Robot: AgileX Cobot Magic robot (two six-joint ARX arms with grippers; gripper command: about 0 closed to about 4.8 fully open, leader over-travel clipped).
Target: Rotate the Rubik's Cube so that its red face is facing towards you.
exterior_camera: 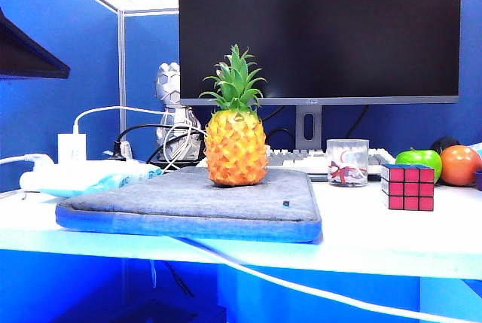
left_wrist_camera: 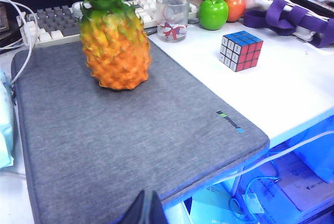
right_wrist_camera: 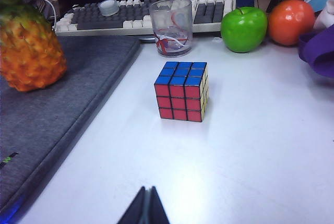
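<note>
Rubik's Cube (right_wrist_camera: 180, 91) on white desk (right_wrist_camera: 250, 145), red face (right_wrist_camera: 178, 103) frontward (blue top), untouched; left gripper (left_wrist_camera: 146, 209) and right gripper (right_wrist_camera: 145, 208) both pinched closed, empty, well apart from it.

surface: white desk (exterior_camera: 376, 240) | grey padded sleeve (exterior_camera: 188, 202) flat at left-centre, pineapple (exterior_camera: 235, 142) upright on it | rubik's cube (exterior_camera: 407, 187) on bare desk right of the sleeve, red face (exterior_camera: 411, 187) toward the exterior camera | glass cup (exterior_camera: 347, 162), green apple (exterior_camera: 419, 160), orange fruit (exterior_camera: 460, 165), keyboard (exterior_camera: 301, 159) behind
</note>
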